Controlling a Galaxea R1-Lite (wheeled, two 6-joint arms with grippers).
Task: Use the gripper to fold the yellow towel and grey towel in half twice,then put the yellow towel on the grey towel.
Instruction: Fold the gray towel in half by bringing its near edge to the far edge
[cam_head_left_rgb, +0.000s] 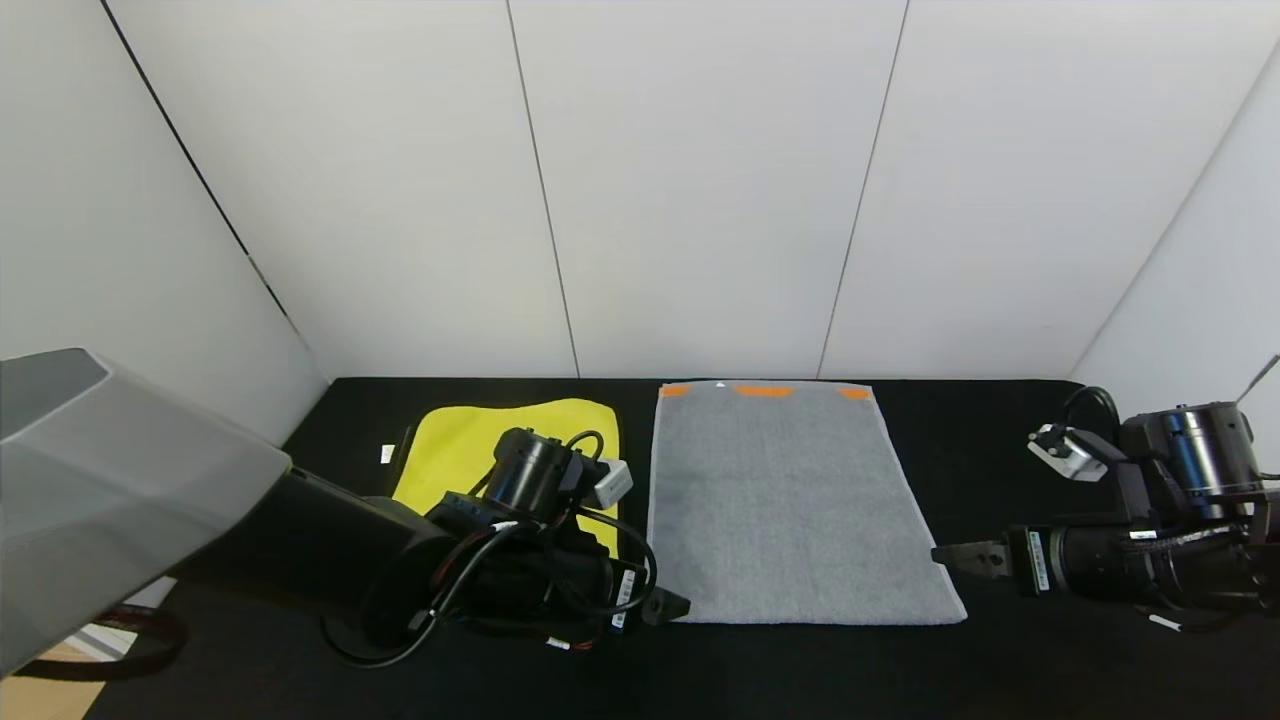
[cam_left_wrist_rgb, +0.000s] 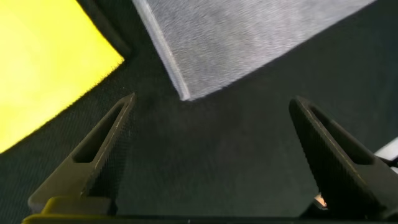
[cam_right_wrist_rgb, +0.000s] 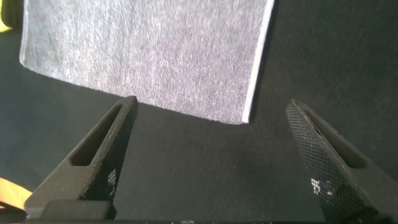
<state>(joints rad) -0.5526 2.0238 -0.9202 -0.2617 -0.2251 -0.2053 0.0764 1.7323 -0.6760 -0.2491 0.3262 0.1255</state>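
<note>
Head view shows your grey towel (cam_head_left_rgb: 795, 500) flat mid-desk, long axis running to the far edge, yellow towel (cam_head_left_rgb: 470, 445) left of it. Both end effectors gape wide and empty: left end effector (cam_head_left_rgb: 668, 606) and right end effector (cam_head_left_rgb: 962, 556) flank its near corners.

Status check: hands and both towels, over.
Left hand open at grey towel's near-left corner; right hand open at near-right corner. Grey towel flat, unfolded. Yellow towel partly behind left arm. Nothing obstructing.
</note>
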